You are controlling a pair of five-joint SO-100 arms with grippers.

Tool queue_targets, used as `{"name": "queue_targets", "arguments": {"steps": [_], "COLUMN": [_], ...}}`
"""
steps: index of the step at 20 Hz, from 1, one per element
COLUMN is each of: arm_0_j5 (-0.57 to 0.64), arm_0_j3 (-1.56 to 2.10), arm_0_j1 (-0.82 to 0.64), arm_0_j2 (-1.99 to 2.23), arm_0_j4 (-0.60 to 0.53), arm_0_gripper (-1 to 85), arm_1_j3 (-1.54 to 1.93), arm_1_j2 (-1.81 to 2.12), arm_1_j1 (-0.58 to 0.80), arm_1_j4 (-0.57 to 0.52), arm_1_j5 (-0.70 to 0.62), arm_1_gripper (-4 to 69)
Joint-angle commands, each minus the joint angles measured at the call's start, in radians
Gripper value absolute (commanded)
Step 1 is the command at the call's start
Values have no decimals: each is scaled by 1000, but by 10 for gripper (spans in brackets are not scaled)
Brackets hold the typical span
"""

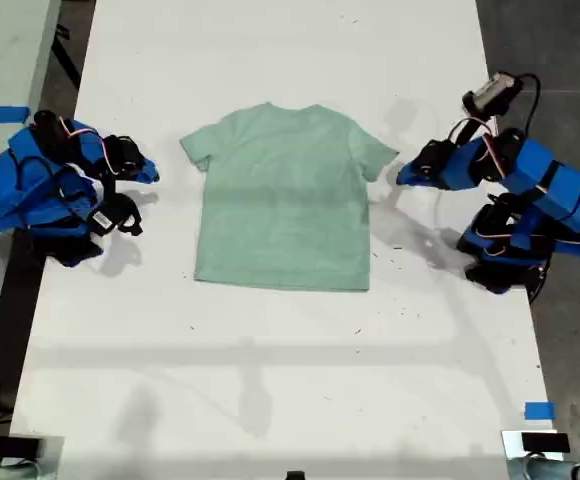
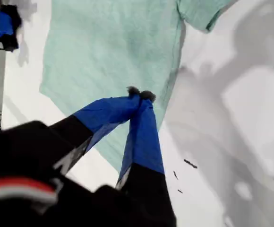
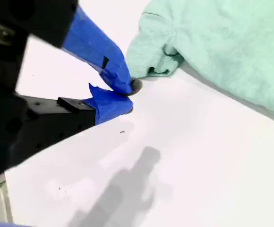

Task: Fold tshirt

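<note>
The tshirt [image 1: 285, 200] lies flat in the middle of the white table [image 1: 270, 390], neck toward the exterior view's top and hem toward its bottom, so its long axis runs top to bottom. My first gripper [image 1: 402, 178] hovers just beside the sleeve [image 1: 378, 155] on the exterior view's right, tips pressed together on nothing. My second gripper [image 3: 127, 98] sits near the other sleeve [image 3: 149, 52], also clenched and empty. Nothing is folded yet. I'd judge the step is the first grab: spread each pair of jaws, come down low, and pinch both layers at the edge before lifting.
</note>
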Motion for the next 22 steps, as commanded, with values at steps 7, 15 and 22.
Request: {"name": "queue_targets", "arguments": {"steps": [7, 15, 22], "arm_0_j5": [305, 449, 479], "arm_0_j3": [-618, -888, -902], "arm_0_j1": [-224, -364, -390], "arm_0_j2": [-638, -1005, -1078], "arm_0_j4": [100, 123, 115], "arm_0_gripper": [0, 19, 175], "arm_1_j3": [-494, -647, -683], "arm_1_j2": [-494, -678, -881], "arm_1_j1": [156, 276, 353], "arm_1_j4": [35, 63, 6], "arm_1_j5": [-268, -451, -609], "arm_1_gripper": [-16, 52, 334]}}
